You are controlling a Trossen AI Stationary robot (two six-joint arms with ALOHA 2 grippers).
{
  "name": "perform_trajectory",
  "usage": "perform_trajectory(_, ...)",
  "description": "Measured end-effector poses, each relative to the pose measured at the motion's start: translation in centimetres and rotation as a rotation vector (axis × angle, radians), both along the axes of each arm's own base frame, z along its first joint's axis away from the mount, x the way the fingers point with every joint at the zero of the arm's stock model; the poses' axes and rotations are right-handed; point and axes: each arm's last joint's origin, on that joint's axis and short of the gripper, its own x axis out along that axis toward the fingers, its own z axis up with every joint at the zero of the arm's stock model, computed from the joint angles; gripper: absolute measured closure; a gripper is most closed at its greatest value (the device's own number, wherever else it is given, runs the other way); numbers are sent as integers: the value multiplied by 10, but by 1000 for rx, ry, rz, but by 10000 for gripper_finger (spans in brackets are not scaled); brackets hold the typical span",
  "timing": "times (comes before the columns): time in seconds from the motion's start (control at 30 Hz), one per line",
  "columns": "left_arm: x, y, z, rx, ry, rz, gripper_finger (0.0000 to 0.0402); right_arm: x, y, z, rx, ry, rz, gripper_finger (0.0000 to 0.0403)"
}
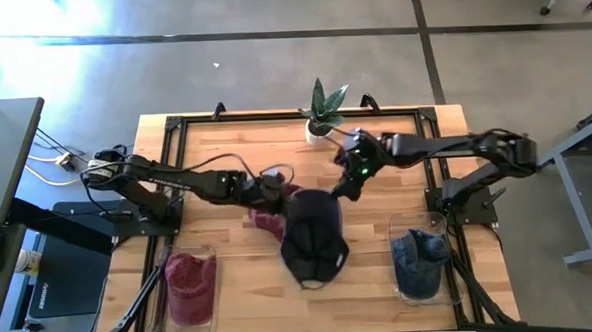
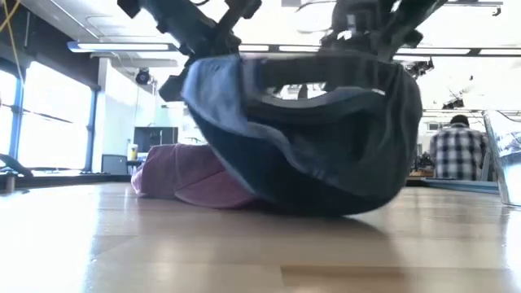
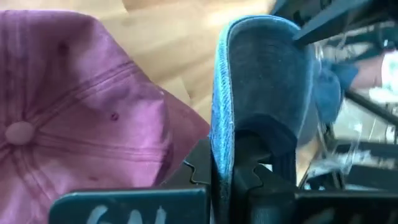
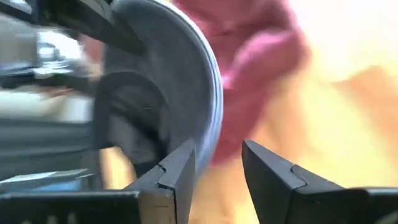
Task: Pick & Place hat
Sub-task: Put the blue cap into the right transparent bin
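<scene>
Faintly, unreadable white scrawl on left tool point(image 3: 239, 171)

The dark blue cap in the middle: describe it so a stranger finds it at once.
Start at the wooden table and go to its centre, in front of the potted plant. The dark blue cap sits between both grippers, its edge pinched by the left gripper. The cap beside it is maroon.

My right wrist view is smeared with motion blur and washed by glare; ceiling lights and windows blaze low.
</scene>
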Motion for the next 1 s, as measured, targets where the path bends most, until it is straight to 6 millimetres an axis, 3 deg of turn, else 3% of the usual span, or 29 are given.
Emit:
perform_trajectory(0.17,1,22,0,-20,-4,50,398,-43,15,34,-288,31,-53,281)
perform_trajectory(0.3,1,38,0,-20,-4,95,399,-64,49,62,-413,-132,114,295)
perform_trajectory(0.4,1,48,0,-19,-4,125,400,-66,76,70,-455,-244,248,312)
perform_trajectory(0.53,0,57,1,-14,-7,149,400,-51,110,77,-444,-436,366,325)
perform_trajectory(0.63,0,60,1,-4,-7,150,401,-35,131,67,-458,-481,466,305)
perform_trajectory(0.73,0,60,1,0,-6,146,401,-21,147,43,-503,-418,557,262)
perform_trajectory(0.87,0,59,1,-5,-6,137,401,-6,165,10,-627,-340,678,201)
perform_trajectory(1.0,0,58,0,-5,-5,118,401,2,180,-18,-803,-261,729,180)
